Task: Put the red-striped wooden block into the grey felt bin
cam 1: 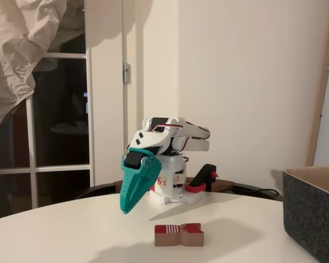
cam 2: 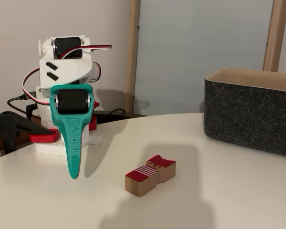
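The red-striped wooden block [cam 1: 179,234] [cam 2: 150,175] lies flat on the white table, a small notched piece with red and white stripes on top. The grey felt bin [cam 1: 313,211] [cam 2: 251,109] stands at the right edge in both fixed views, with a tan inner lining. My teal gripper [cam 1: 126,209] [cam 2: 74,174] hangs point down, shut with nothing between its fingers. It is folded close to the white arm base, left of the block and apart from it.
The white arm base [cam 1: 170,189] [cam 2: 62,129] is clamped at the table's back with a black and red clamp [cam 1: 203,181] [cam 2: 19,129]. A cable runs behind it. A door and a draped sheet stand at the back left.
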{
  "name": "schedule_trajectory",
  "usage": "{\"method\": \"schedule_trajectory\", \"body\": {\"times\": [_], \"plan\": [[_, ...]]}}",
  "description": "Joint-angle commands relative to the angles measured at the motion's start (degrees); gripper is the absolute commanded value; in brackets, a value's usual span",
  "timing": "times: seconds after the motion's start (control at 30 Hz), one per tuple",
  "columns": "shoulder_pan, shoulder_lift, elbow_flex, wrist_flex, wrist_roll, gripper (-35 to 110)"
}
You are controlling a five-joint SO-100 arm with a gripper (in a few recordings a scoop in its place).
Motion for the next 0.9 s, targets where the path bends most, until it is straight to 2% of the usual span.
{"method": "schedule_trajectory", "body": {"times": [0.0, 0.4, 0.5, 0.73, 0.87], "plan": [[1.32, 1.93, 0.62, -0.70, 2.81, 0], [0.09, 1.93, 0.00, -0.70, 7.12, 0], [-0.79, 1.93, -1.41, -0.79, 4.39, 1], [-2.20, 1.58, -10.28, -0.79, 6.24, 0], [-4.22, 0.62, -17.84, -0.79, 10.99, 0]]}}
